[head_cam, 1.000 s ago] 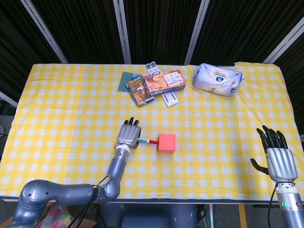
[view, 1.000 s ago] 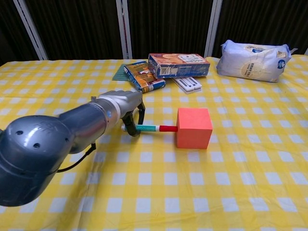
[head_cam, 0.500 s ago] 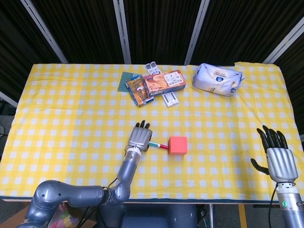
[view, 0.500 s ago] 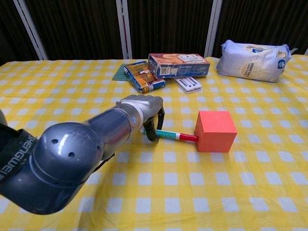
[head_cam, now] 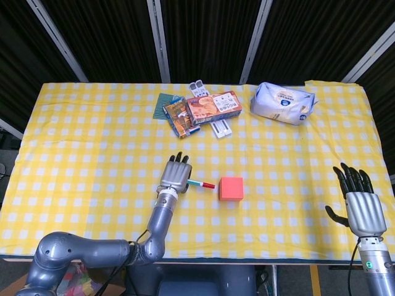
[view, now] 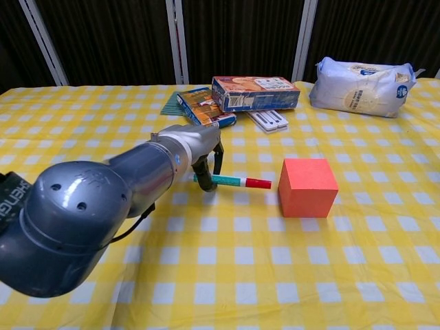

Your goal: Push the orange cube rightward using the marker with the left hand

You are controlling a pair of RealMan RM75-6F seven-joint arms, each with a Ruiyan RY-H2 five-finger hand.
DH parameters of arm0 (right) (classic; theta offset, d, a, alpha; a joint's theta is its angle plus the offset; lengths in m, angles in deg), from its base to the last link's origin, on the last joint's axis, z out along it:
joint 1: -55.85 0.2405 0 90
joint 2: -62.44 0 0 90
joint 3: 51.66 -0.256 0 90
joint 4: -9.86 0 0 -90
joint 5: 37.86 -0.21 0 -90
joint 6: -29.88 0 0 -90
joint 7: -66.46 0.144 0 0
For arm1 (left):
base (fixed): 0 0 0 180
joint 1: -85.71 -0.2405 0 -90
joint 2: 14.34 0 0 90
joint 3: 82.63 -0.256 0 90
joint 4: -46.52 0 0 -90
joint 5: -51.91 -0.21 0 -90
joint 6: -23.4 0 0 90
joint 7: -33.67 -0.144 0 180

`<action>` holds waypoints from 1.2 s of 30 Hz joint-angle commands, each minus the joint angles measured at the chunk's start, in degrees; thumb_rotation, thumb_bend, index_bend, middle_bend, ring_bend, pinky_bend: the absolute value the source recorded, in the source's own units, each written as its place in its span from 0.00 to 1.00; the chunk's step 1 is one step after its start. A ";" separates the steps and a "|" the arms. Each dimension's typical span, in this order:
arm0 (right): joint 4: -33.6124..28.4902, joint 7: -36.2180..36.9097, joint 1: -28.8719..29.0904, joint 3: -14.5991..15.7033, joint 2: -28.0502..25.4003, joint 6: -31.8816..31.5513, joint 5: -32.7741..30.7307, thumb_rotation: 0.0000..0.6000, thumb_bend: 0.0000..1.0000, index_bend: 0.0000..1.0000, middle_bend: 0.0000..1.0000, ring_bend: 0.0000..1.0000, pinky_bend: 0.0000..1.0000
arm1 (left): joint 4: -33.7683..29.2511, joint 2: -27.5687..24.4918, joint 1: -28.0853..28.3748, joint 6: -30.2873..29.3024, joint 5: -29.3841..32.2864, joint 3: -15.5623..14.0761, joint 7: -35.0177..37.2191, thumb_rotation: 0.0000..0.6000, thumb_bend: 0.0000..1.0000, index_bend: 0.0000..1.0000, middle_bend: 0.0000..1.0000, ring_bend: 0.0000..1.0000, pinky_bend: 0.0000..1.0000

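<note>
Light falls bright and even from overhead across the yellow checked tabletop, while the curtain behind stays nearly black. Shadows are short and soft, pooling just beneath the fingers and beside the orange cube. The grey arm carries dull highlights. Both views are sharp; the chest view bends slightly at its edges.

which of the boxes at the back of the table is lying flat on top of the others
The orange-fronted box, in the middle of the pile: its left end overlaps the darker box, which lies tilted, and its right end rests on the white cases.
</note>
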 commanded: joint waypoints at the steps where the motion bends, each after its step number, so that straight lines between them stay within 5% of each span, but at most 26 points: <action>1: -0.08 0.05 -0.03 0.02 -0.06 0.01 -0.01 1.00 0.30 0.00 0.00 0.00 0.00 | 0.72 0.74 0.89 0.41 0.28 0.12 -0.69 1.00 0.49 0.57 0.13 0.01 0.13; 22: 0.09 0.64 -0.08 0.01 -0.19 -0.02 0.14 1.00 0.30 0.00 0.00 0.00 0.00 | 8.52 8.68 6.96 1.48 0.26 3.86 -0.60 1.00 0.49 0.57 0.13 0.01 0.13; 28: 0.04 0.79 -0.06 -0.05 -0.24 0.12 -0.07 1.00 0.30 0.00 0.00 0.00 0.00 | 4.54 5.31 4.04 -0.54 -0.19 2.47 -0.74 1.00 0.49 0.57 0.13 0.01 0.13; 36: -0.10 0.10 0.07 -0.05 -0.15 0.23 -0.07 1.00 0.30 0.00 0.00 0.00 0.00 | -7.29 -6.93 -4.65 -5.33 -2.68 -1.39 1.43 1.00 0.49 0.57 0.13 0.01 0.13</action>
